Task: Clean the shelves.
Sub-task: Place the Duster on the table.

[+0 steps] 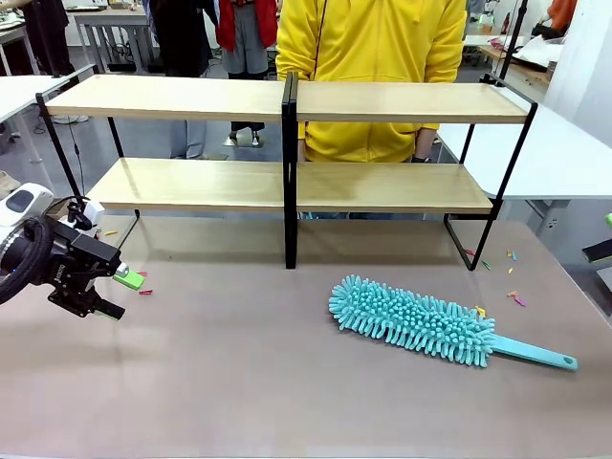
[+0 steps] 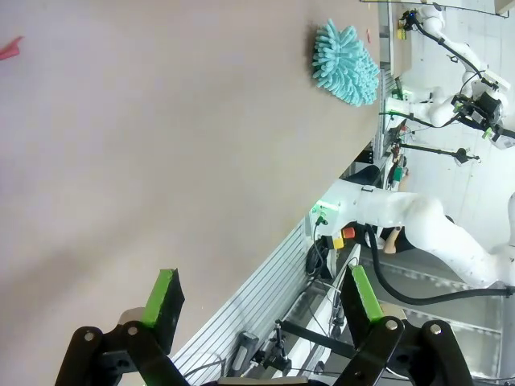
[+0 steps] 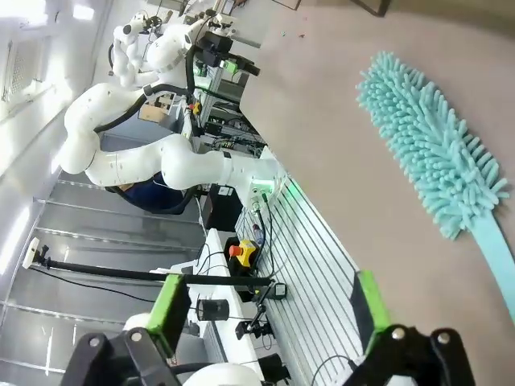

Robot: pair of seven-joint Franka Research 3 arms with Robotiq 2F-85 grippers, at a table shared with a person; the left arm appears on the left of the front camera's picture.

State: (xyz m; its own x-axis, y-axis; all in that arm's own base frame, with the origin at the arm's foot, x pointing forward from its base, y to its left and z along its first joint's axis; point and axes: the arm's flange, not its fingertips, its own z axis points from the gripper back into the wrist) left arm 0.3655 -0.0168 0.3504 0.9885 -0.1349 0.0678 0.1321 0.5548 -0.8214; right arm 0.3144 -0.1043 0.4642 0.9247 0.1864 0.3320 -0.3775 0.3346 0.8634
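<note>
Grippers — left [image 2: 261, 310], right [image 3: 265, 318] — wide open, empty

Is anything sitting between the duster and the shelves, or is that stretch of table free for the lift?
Nothing visible blocks it. The teal duster lies flat on the table in front of the shelves, right of the centre upright, with bare tabletop between them. A few small coloured scraps lie near the rack's right foot. Both boards look bare.
</note>
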